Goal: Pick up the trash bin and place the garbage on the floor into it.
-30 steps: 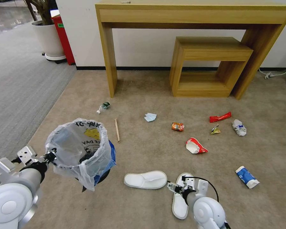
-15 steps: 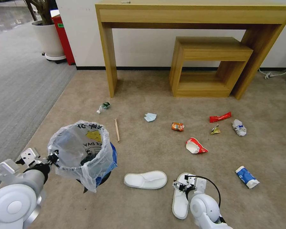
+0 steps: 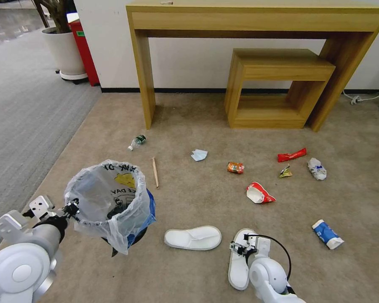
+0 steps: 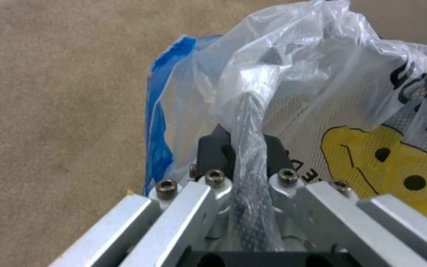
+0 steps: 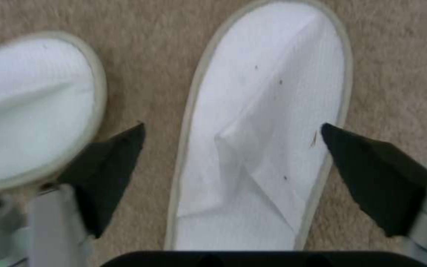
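Left gripper (image 4: pixel 247 167) fingers pinch trash bin (image 3: pixel 113 202) rim; right gripper (image 5: pixel 233 163) fingers wide, straddling 1 slipper (image 5: pixel 268 126): descend centred, close on its edges.

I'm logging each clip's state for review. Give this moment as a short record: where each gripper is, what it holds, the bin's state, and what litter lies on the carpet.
left gripper: shut on the trash bin, pinching its bagged rim, bin held off the floor
right gripper: open, jaws straddling a white slipper, not gripping
second slipper: flat on carpet beside it
bin contents: none of the litter seen inside
other litter: bottle, stick, mask, orange can, red wrapper
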Controlling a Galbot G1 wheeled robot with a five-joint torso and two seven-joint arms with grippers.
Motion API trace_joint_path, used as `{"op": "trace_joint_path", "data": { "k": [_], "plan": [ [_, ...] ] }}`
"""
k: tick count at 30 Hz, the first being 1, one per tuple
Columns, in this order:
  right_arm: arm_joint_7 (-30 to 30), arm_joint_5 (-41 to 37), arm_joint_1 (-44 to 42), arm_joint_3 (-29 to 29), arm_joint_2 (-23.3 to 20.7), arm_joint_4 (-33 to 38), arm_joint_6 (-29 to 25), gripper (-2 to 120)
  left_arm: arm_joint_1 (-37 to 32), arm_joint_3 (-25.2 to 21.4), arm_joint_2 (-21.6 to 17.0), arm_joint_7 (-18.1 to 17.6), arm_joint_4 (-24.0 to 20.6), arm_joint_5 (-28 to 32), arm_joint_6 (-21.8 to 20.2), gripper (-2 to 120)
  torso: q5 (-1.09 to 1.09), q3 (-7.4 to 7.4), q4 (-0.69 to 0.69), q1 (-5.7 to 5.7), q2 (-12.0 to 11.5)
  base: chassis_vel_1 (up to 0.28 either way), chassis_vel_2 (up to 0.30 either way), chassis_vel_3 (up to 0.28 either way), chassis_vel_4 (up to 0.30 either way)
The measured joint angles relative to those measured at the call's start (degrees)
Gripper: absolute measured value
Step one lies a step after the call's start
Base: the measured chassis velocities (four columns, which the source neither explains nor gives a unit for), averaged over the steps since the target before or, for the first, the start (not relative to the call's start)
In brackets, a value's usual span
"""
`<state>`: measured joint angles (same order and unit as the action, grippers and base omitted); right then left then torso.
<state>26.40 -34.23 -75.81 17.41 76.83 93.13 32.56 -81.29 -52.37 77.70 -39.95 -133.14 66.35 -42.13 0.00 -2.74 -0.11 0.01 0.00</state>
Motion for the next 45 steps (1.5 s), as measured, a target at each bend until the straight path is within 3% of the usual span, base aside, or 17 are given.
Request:
{"op": "trace_joint_path", "data": {
  "k": [10,12,24,36,40,45],
  "plan": [
    [-1.1,1.3,0.4,0.1,0.2,-1.8,-0.7,56,0.1,0.1,0.0,0.1,0.3,0.0,0.1,2,0.00,0.00,0.00,0.00,0.0,0.000,0.000,0.000,0.000],
    [-1.0,1.4,0.4,0.2,0.2,-2.2,-0.8,43,0.2,0.1,0.0,0.2,0.4,0.0,0.1,2,0.00,0.00,0.00,0.00,0.0,0.000,0.000,0.000,0.000],
    [-0.7,1.7,1.1,0.8,0.3,-3.1,-0.9,2,0.4,0.4,0.0,0.2,0.7,0.0,0.2,2,0.00,0.00,0.00,0.00,0.0,0.000,0.000,0.000,0.000],
    [-1.3,3.2,0.7,1.7,0.0,-2.8,-2.1,0,0.2,0.8,0.1,0.3,0.6,-0.5,0.3,2,0.00,0.00,0.00,0.00,0.0,0.000,0.000,0.000,0.000],
    [-2.8,5.7,-0.1,2.6,-0.5,-1.4,-4.6,0,-0.1,1.5,-0.3,0.3,0.6,-1.2,0.3,2,0.01,0.00,0.00,0.00,0.0,0.000,0.000,0.000,0.000],
    [-6.3,8.3,-1.5,4.9,-1.4,4.4,-11.6,0,-0.7,3.4,-2.2,0.4,0.1,-1.7,0.3,2,0.01,0.00,0.00,0.00,0.0,0.000,0.000,0.000,0.000]
  ]
}}
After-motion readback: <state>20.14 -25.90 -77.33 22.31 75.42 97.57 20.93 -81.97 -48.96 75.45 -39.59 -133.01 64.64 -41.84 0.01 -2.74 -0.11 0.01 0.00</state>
